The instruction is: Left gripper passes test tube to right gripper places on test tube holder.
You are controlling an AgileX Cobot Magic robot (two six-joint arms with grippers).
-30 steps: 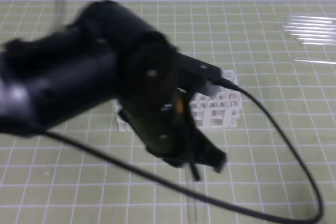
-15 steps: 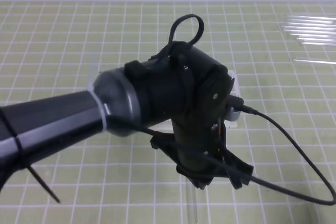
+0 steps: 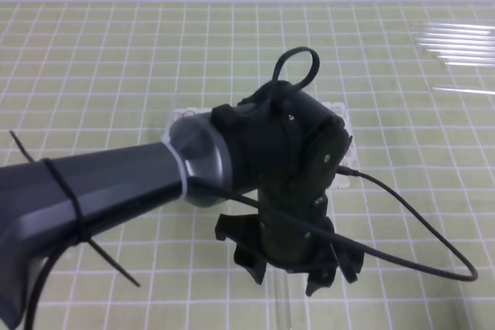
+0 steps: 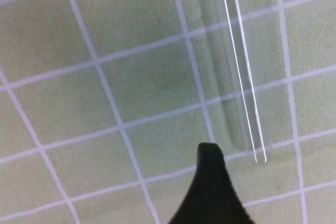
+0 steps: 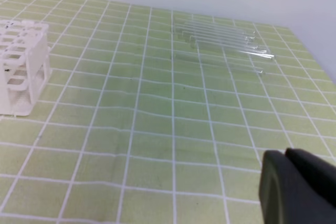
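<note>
Exterior high view, left gripper [image 3: 298,272] low over the green grid mat [image 3: 93,75], jaws spread and empty, test tube [image 4: 239,77] lying flat beneath them, right gripper [image 5: 299,187] closed, empty, white rack [image 5: 18,66] behind.

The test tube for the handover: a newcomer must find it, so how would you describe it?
On the green grid mat, find the left gripper near the front edge. The test tube lies flat on the mat just under it, alone, unlike the other tubes bunched at the far right.

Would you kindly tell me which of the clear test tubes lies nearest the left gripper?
The lone test tube lying on the mat right beside the left gripper; the other tubes lie bunched together far across the mat.
</note>
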